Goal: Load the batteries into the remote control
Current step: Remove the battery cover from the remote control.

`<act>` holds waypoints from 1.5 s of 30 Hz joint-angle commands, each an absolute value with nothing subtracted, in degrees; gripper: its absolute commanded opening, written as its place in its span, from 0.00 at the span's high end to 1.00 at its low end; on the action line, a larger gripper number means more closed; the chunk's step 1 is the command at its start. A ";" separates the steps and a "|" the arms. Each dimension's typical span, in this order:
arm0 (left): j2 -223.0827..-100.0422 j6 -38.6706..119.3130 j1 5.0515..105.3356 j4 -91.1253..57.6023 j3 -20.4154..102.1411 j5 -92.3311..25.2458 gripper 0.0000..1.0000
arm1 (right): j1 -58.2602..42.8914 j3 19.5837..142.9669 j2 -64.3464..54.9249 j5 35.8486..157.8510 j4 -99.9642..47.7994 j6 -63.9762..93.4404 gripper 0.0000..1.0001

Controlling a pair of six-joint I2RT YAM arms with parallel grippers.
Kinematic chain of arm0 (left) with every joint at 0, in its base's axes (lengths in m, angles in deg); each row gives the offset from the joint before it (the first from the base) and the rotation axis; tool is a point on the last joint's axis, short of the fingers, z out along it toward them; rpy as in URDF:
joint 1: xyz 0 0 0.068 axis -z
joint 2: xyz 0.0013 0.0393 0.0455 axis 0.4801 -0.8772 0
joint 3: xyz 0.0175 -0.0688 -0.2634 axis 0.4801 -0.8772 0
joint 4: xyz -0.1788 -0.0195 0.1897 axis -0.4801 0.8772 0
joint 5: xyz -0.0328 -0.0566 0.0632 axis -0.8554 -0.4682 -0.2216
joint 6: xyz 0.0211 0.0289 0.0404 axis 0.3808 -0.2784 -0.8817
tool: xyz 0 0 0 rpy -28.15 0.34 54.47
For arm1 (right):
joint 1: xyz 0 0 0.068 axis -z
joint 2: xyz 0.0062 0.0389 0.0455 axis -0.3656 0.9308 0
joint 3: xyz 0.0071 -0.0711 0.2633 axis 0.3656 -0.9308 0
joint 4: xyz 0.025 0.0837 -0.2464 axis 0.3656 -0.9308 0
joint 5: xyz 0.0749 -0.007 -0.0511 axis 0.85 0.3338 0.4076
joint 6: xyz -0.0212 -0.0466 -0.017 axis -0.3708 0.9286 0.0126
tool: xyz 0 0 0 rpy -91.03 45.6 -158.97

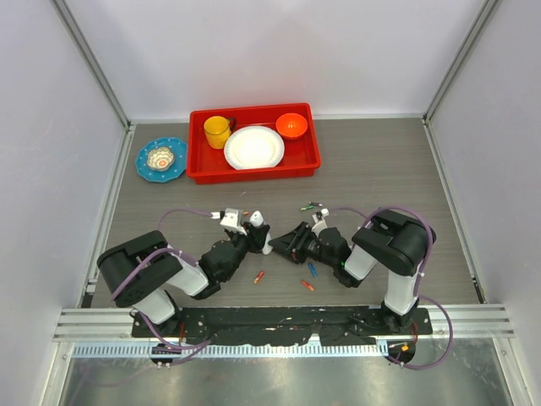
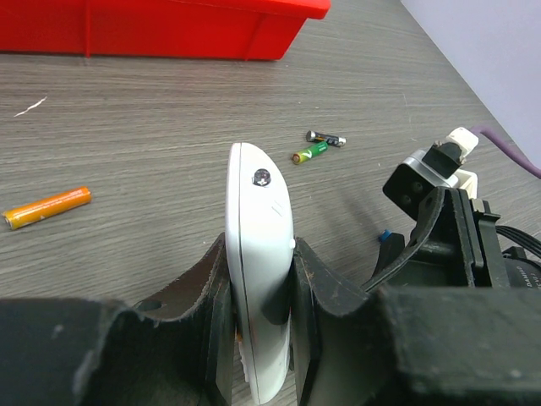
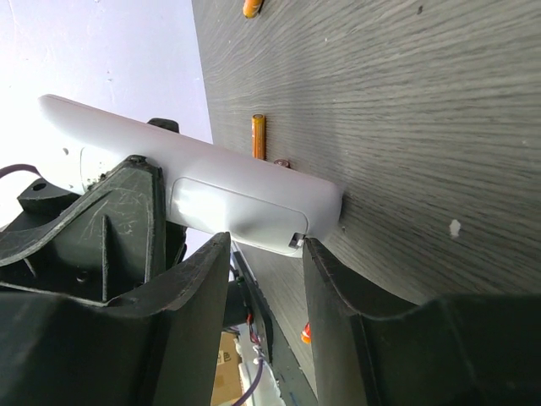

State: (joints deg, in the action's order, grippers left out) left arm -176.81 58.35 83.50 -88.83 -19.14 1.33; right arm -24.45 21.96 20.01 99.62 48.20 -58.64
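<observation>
Left fingers (image 2: 203,300) tight around edgewise remote control (image 2: 258,245)

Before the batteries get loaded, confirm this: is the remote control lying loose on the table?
No, the left gripper is shut on the remote control, holding it on edge.

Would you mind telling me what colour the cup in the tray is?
Yellow; the cup shows best in the top view.
</observation>
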 commanded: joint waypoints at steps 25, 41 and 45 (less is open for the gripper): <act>-176.77 58.89 85.21 -103.34 -19.70 3.37 1.00 | -24.26 21.90 22.05 98.44 56.16 -60.02 0.60; -177.74 59.24 85.91 -103.34 -19.18 3.37 1.00 | -24.35 22.16 21.70 98.61 56.25 -59.93 0.65; -177.74 59.24 86.09 -103.34 -19.18 3.37 1.00 | -24.26 22.43 21.70 98.88 56.16 -59.93 0.66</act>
